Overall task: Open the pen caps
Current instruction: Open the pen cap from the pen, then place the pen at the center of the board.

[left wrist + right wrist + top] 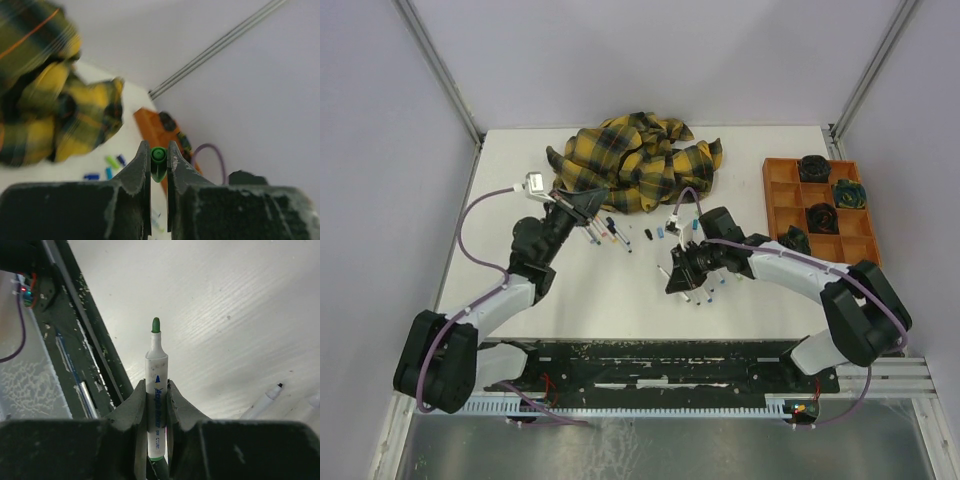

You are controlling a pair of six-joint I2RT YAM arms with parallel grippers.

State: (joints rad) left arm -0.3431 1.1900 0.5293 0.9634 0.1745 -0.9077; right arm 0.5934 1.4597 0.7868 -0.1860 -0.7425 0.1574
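Observation:
My left gripper is shut on a small green pen cap, held end-on between the fingertips above the table. From above, this gripper sits at the edge of the plaid cloth. My right gripper is shut on a white pen whose bare green tip points away from the wrist. In the top view it hovers mid-table. Several white pens lie beside the left gripper, and more lie beside the right one. Loose caps lie between the grippers.
A crumpled yellow-and-black plaid cloth lies at the back centre. An orange compartment tray holding dark bundles stands at the right. The black base rail runs along the near edge. An uncapped black-tipped pen lies near the right gripper.

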